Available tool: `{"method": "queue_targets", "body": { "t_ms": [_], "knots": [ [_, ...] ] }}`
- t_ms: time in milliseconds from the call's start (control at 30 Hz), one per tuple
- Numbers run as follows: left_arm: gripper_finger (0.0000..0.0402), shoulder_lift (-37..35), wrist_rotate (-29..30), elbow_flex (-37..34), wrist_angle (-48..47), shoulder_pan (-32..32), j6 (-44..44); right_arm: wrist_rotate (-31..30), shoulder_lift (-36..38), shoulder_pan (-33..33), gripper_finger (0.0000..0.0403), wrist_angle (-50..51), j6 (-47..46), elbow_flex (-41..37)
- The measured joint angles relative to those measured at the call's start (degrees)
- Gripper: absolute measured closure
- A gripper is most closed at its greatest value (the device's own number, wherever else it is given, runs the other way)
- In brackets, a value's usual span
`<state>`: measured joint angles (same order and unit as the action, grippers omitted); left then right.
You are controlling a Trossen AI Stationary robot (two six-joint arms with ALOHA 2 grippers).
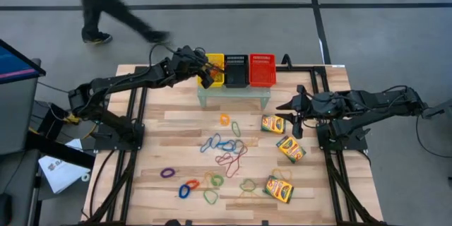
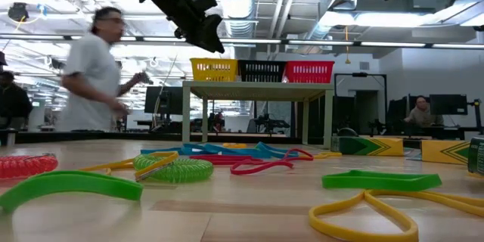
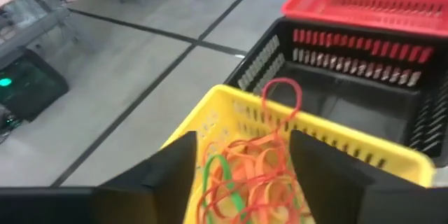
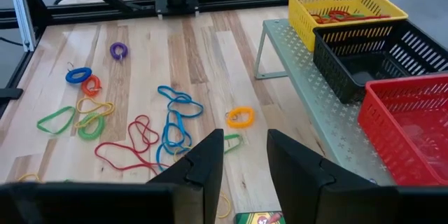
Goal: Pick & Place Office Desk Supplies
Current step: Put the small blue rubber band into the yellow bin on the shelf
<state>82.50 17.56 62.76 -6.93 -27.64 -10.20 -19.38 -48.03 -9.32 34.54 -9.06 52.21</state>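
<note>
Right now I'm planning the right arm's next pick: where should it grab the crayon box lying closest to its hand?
Probably across the short width of the flat yellow-and-green crayon box, coming straight down from above. It lies flat on the wooden table, so only its narrow sides offer a grip. The open right hand hovers near it.

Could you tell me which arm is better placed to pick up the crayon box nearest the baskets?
Right: its open hand hovers beside that crayon box, while the left hand is over the yellow basket.
</note>
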Motion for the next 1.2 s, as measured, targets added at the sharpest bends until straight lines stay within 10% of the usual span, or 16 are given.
{"method": "queue_targets", "body": {
  "t_ms": [467, 1200],
  "knots": [
    [0.0124, -8.6, 0.2, 0.2, -2.6, 6.7, 0.6, -0.2, 0.0, 0.1, 0.0295, -0.8, -3.0, 0.0],
    [0.0124, -13.8, 1.6, 0.0, -7.2, 39.6, 7.6, -0.2, 0.0, 3.5, 0.0295, -0.8, -3.2, 0.0]
  ]
}}
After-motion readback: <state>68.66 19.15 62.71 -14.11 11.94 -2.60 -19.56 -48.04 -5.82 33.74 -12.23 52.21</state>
